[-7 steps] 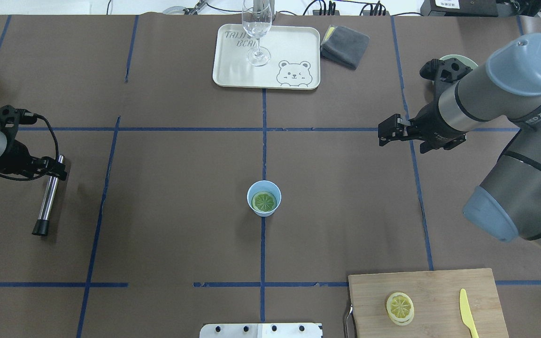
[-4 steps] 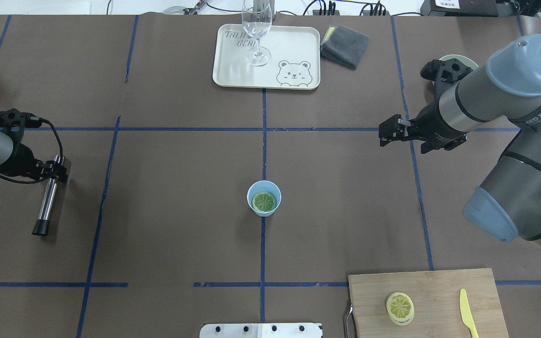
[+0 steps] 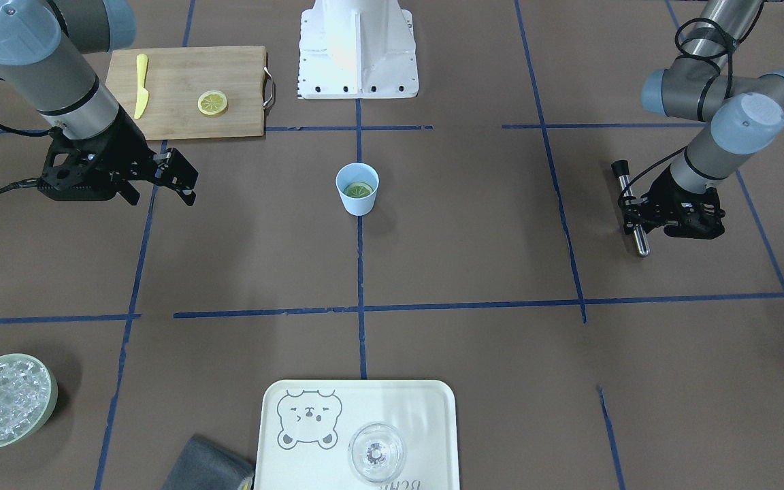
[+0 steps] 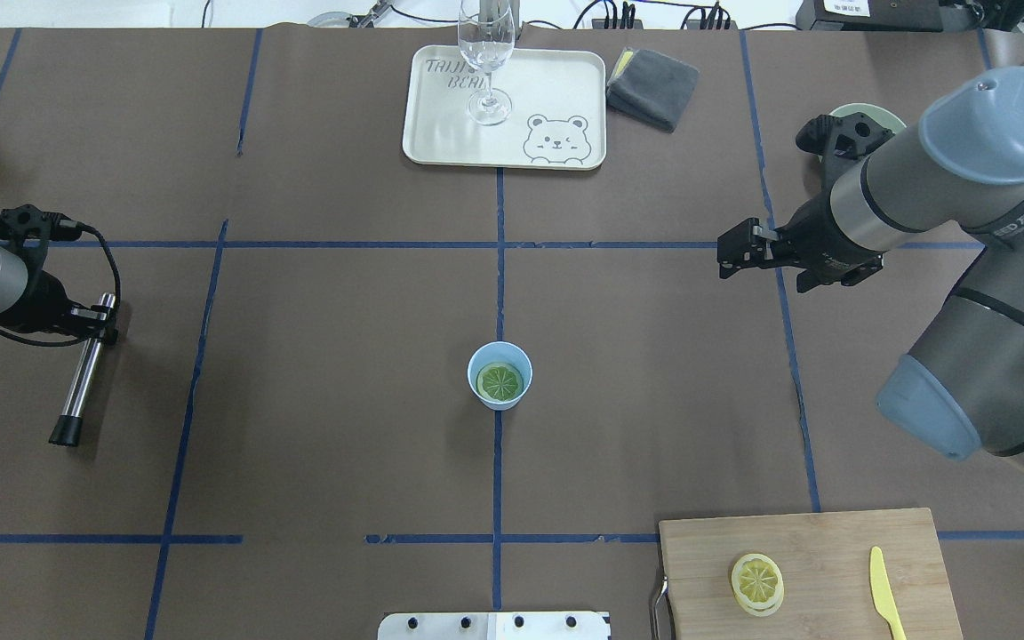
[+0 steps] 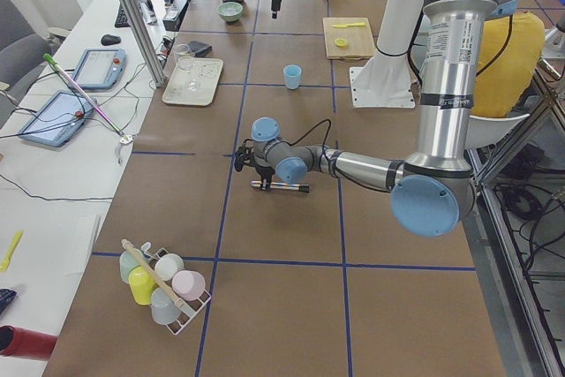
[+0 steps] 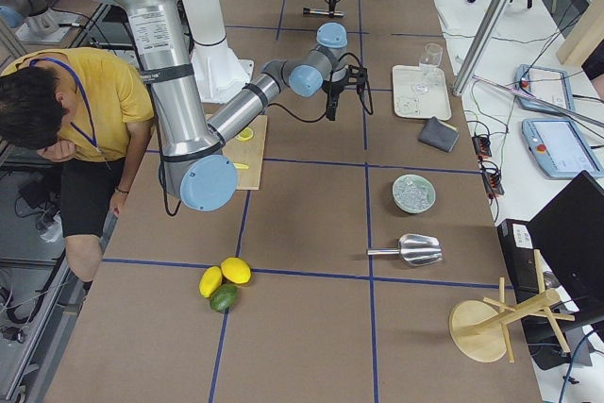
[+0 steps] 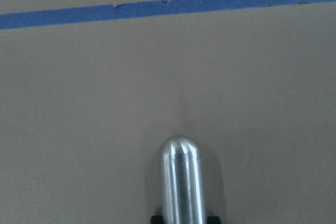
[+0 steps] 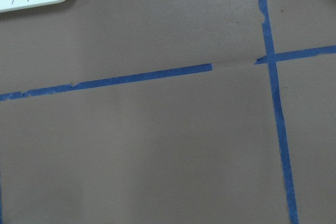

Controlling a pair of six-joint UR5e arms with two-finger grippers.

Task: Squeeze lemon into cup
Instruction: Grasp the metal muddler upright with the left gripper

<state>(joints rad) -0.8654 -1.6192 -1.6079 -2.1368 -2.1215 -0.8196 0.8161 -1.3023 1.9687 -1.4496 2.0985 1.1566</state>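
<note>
The light blue cup [image 4: 476,359] stands at the table's middle, also in the front view [image 3: 358,203]. A lemon slice [image 4: 500,381] lies flat inside it. A second lemon slice [image 4: 756,582] lies on the wooden cutting board [image 4: 832,542]. My right gripper [image 4: 727,253] hovers open and empty, far right of the cup and beyond it. My left gripper [image 4: 99,322] is at the far left, shut on a metal rod [image 4: 81,382] with a black tip. The rod's rounded end shows in the left wrist view [image 7: 180,182].
A yellow knife [image 4: 885,591] lies on the board. A white tray [image 4: 556,84] with a clear glass [image 4: 485,53] and a grey cloth [image 4: 654,84] are at the far edge. A green bowl of ice [image 3: 4,401] sits behind my right arm.
My left gripper has moved down a little and closed on the rod. My right arm has barely moved. The cup and both slices are unchanged.
</note>
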